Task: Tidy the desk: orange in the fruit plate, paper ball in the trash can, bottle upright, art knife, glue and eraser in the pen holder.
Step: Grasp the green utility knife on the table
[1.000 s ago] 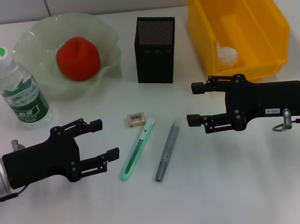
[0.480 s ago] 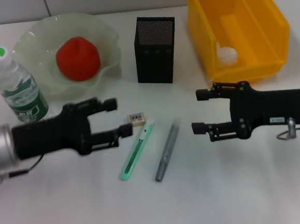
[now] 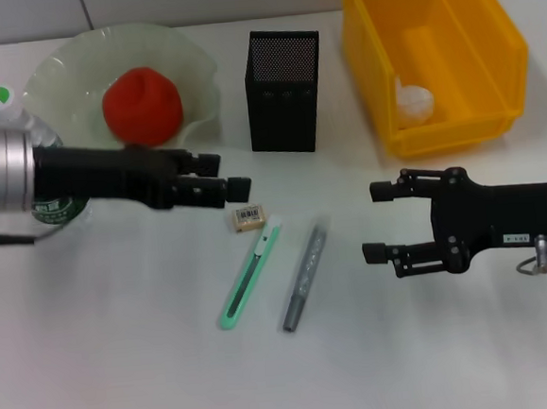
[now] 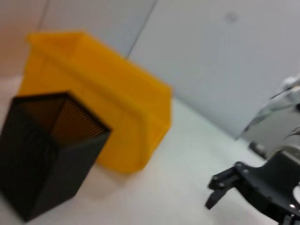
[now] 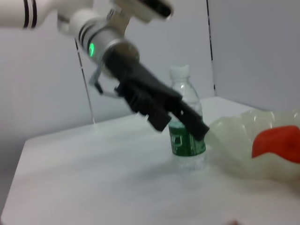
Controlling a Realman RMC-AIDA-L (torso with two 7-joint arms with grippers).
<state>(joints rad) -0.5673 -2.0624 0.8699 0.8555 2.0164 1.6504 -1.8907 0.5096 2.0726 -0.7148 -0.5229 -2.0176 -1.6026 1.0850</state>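
The orange [image 3: 143, 106] lies in the pale green fruit plate [image 3: 63, 60]. The bottle [image 3: 0, 103] stands upright, partly behind my left arm. The eraser [image 3: 248, 217], the green art knife [image 3: 250, 273] and the grey glue stick [image 3: 305, 276] lie on the desk in front of the black mesh pen holder [image 3: 283, 90]. The paper ball [image 3: 415, 99] sits in the yellow trash bin [image 3: 432, 50]. My left gripper [image 3: 228, 173] is open, turned on its side, just behind the eraser. My right gripper [image 3: 373, 222] is open and empty, right of the glue.
The left wrist view shows the pen holder [image 4: 47, 150], the yellow bin [image 4: 108, 108] and my right gripper [image 4: 212, 192]. The right wrist view shows my left gripper [image 5: 183, 124], the bottle [image 5: 185, 136], the plate [image 5: 234, 136] and the orange [image 5: 276, 143].
My left arm has moved away from me and to the right, rolling its gripper, to just behind the eraser. My right gripper has drawn back slightly right and toward me.
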